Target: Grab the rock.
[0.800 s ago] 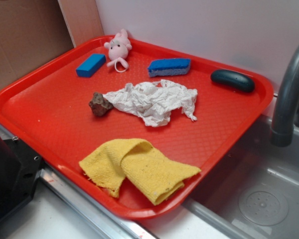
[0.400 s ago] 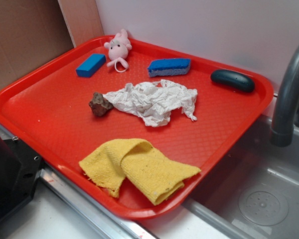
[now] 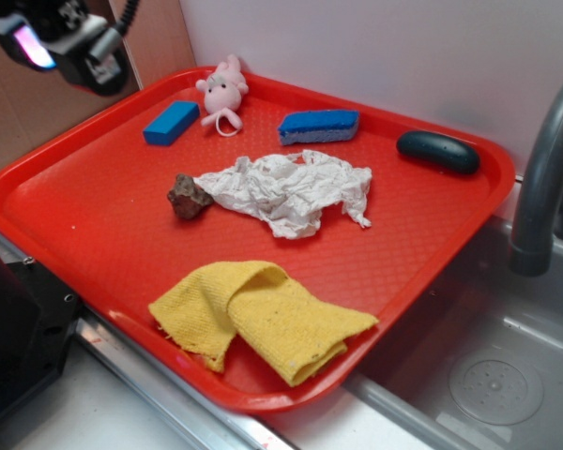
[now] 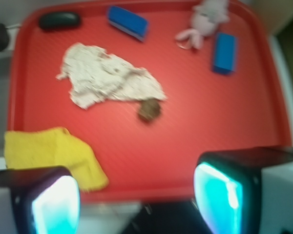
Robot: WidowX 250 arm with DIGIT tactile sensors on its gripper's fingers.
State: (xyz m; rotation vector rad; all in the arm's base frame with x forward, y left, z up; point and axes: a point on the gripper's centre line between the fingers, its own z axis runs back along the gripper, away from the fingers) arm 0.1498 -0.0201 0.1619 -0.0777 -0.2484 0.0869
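Observation:
The rock (image 3: 189,196) is a small, lumpy reddish-brown stone on the red tray (image 3: 94,234), touching the left end of a crumpled white paper towel (image 3: 291,189). In the wrist view the rock (image 4: 149,110) lies mid-tray, just below the towel (image 4: 107,78). My gripper (image 3: 61,42) has come in at the top left of the exterior view, high above the tray's left rim and far from the rock. In the wrist view my gripper (image 4: 136,200) is open and empty, its two glowing pads wide apart.
Two blue sponges (image 3: 170,123) (image 3: 319,126), a pink plush toy (image 3: 223,92) and a dark oval object (image 3: 438,151) sit along the tray's back. A yellow cloth (image 3: 258,317) lies at the front. A grey faucet (image 3: 544,187) and sink (image 3: 488,375) are at right.
My gripper has come into the exterior view at the top left; before, it was out of view. Nothing on the tray has moved.

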